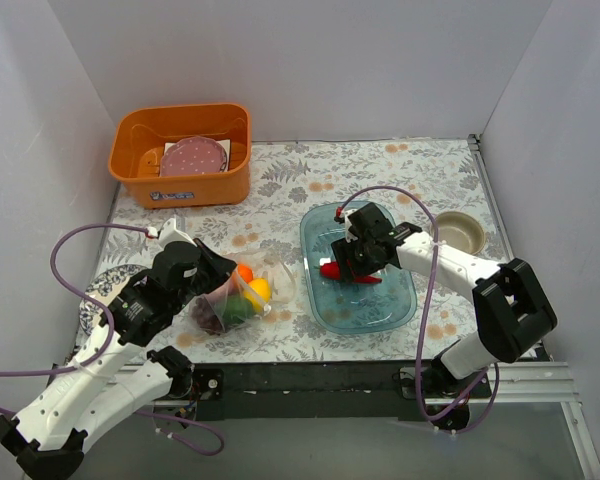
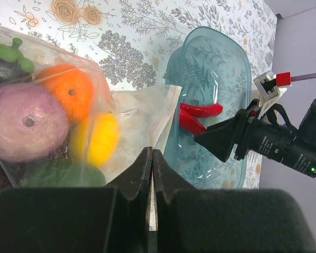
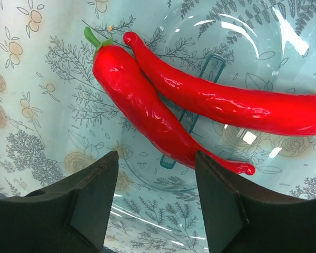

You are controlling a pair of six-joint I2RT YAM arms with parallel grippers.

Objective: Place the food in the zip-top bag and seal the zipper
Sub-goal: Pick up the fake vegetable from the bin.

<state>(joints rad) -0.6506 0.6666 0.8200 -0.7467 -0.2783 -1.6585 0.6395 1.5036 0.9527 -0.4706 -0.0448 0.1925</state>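
Observation:
The clear zip-top bag lies left of the blue tray. In the left wrist view the bag holds an orange, a yellow lemon, a purple round piece and a green piece. My left gripper is shut, pinching the bag's edge; it also shows in the top view. Two long red chilies lie in the tray. My right gripper is open just above them, a chili's lower middle by the gap between its fingers; it also shows in the top view.
An orange bin at the back left holds a pink dotted plate. A beige bowl sits at the right. A patterned plate lies under my left arm. White walls close in on three sides.

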